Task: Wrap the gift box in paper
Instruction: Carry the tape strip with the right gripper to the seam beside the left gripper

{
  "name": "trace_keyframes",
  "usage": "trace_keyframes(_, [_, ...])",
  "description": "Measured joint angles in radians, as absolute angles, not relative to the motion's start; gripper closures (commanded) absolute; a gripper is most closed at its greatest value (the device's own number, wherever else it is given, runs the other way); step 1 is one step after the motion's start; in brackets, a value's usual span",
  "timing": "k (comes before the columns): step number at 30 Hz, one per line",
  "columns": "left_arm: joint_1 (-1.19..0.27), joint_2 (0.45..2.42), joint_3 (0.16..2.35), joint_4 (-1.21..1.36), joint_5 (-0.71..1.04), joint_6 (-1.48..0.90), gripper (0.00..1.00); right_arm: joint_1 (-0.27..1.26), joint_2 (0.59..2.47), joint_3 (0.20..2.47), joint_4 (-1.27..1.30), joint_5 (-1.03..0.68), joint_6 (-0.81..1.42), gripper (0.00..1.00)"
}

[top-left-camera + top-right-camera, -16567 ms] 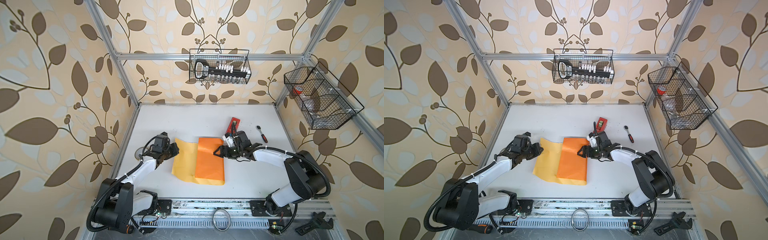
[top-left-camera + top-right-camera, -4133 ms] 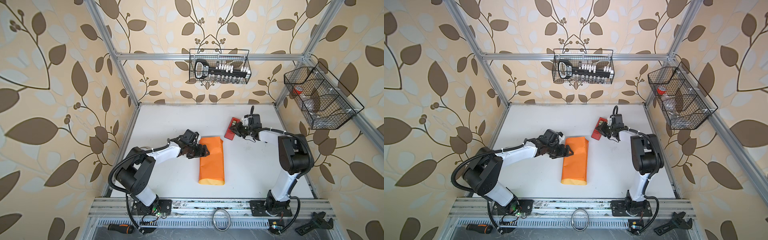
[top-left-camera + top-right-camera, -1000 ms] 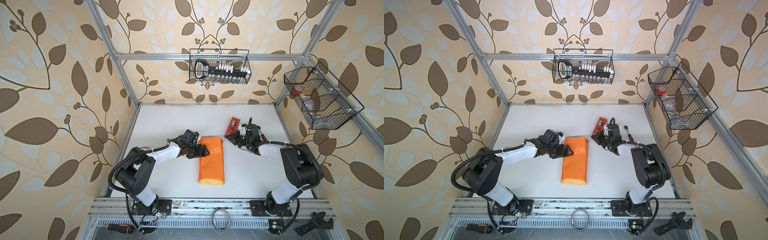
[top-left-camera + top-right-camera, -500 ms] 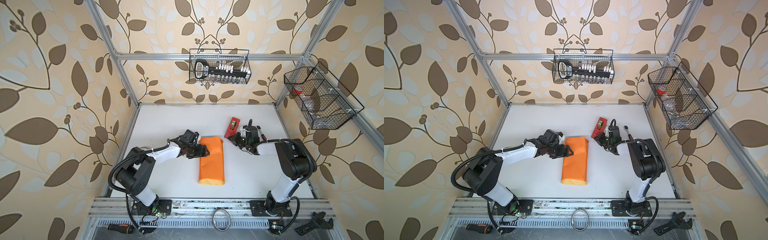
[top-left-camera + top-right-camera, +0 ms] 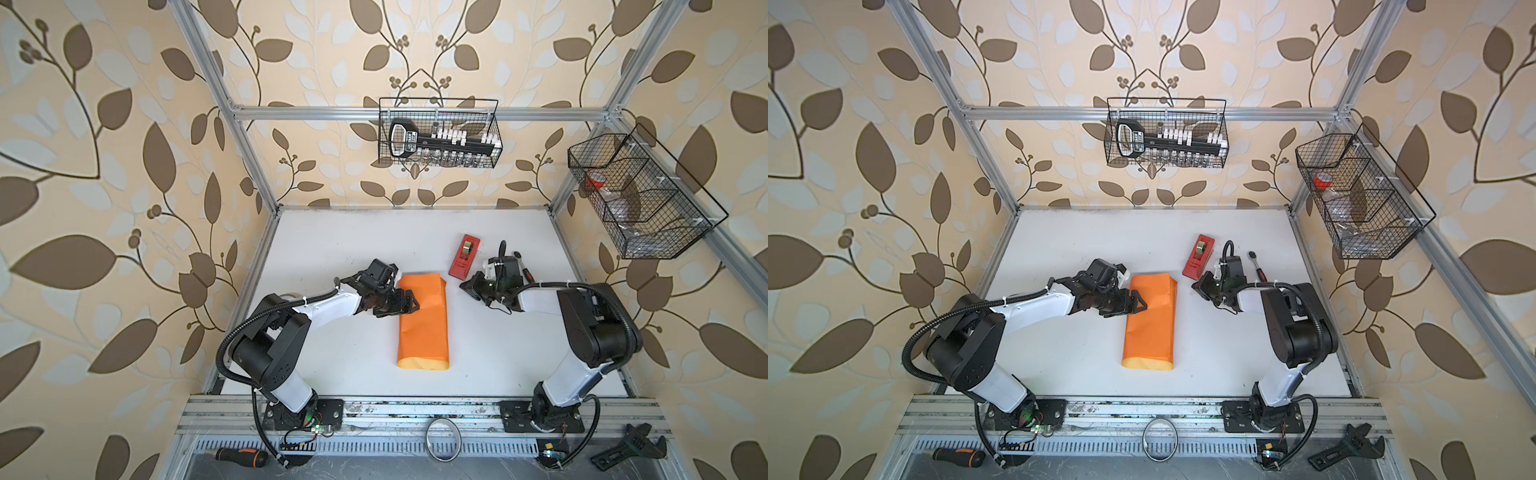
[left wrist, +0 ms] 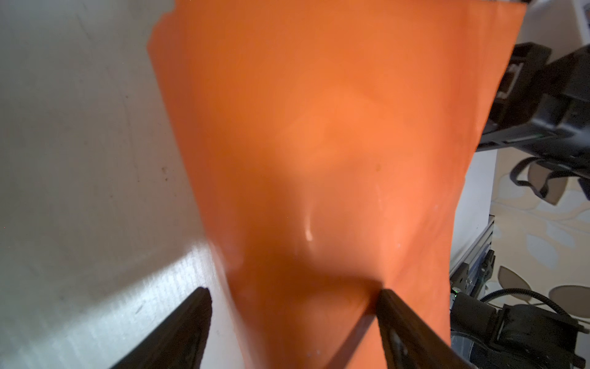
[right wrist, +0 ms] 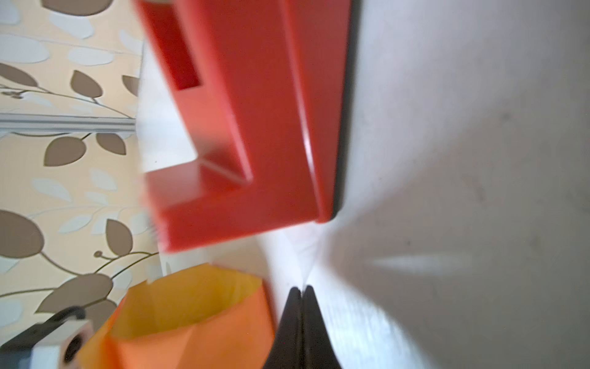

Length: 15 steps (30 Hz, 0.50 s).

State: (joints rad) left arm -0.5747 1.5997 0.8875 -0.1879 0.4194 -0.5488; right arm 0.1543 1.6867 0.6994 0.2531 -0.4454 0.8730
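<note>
Your left arm (image 5: pixel 332 305) and right arm (image 5: pixel 536 300): white shells, black joints, black ribbed cables (image 5: pixel 220 359), white zip ties (image 5: pixel 304 299); left gripper (image 6: pixel 292 290) and right gripper (image 7: pixel 300 287) black, tapered.

Bright even light, blurred wrist views

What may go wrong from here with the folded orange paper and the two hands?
1. The left hand, jaws open, only presses on the folded glossy orange paper sheet; no tape shows on it, so the fold may spring open if the hand lifts.
2. The shut right hand sits close to the red plastic tape dispenser and might knock it away.
</note>
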Motion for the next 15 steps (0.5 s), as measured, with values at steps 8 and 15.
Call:
trace_keyframes(8, [-0.575,1.600,0.887,-0.187,0.419,-0.549,0.17,0.211,1.384,0.497,0.356,-0.453,0.963,1.00])
trace_keyframes(15, [-0.575,1.600,0.887,-0.187,0.419,-0.549,0.18,0.439,1.196,0.409,0.463,-0.232,1.110,1.00])
